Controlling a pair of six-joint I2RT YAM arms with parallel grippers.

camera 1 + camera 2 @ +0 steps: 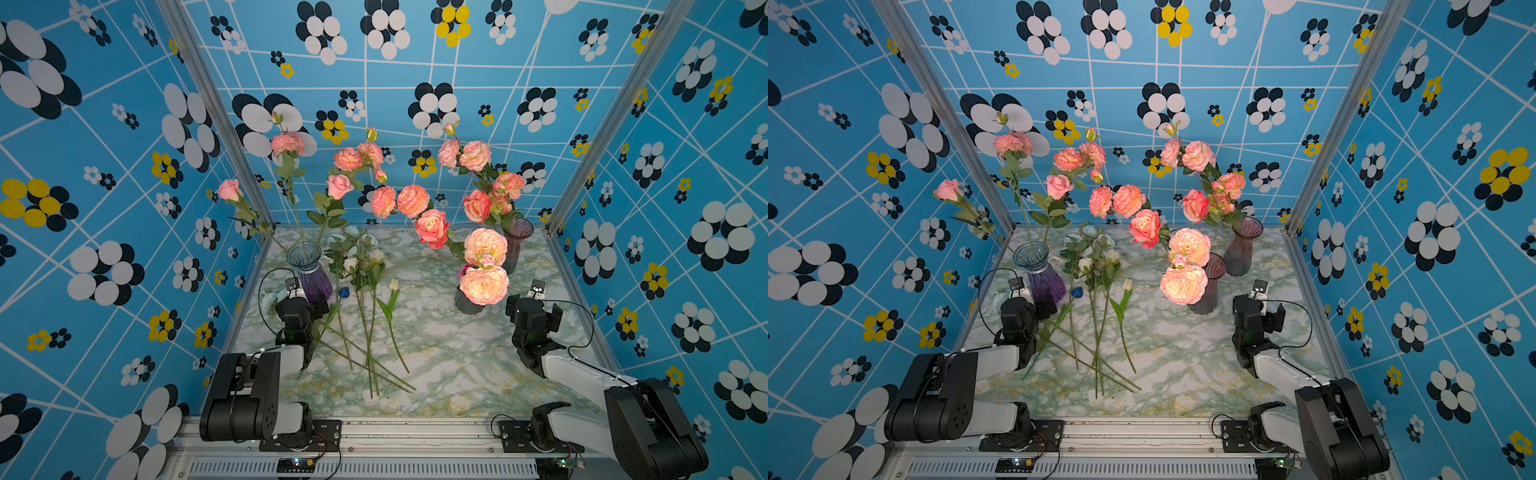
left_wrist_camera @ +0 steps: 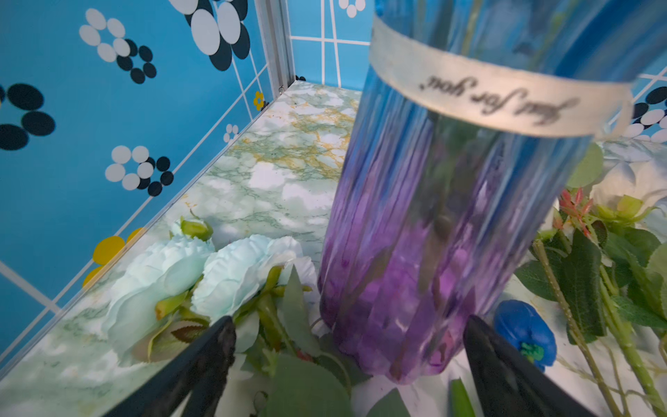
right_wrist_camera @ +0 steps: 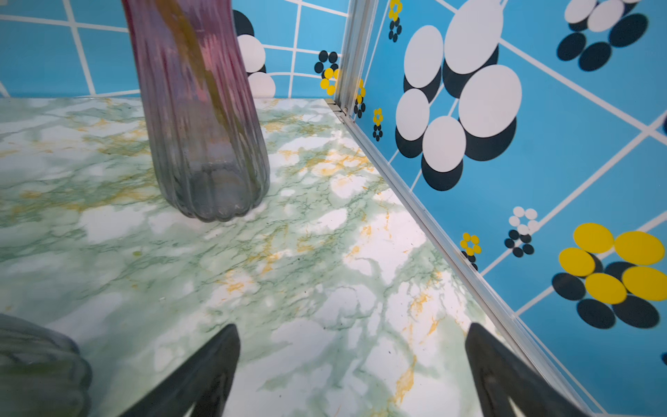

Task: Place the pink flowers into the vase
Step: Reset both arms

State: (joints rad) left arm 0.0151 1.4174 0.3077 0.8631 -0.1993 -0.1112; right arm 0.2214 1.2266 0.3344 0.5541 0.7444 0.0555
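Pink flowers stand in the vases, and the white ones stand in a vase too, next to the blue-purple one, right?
No. The white flowers are in no vase: they lie flat on the table, next to the blue-purple vase, as both top views show. The pink flowers do stand in the vases.

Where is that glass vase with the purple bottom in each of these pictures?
Both top views: the purple-bottomed vase stands left of centre, with pink flowers standing in it.
Left wrist: it fills the middle of the picture, with a white ribbon around it.
Right wrist: not in it.
Shared landmark: the small blue flower lying beside its base.
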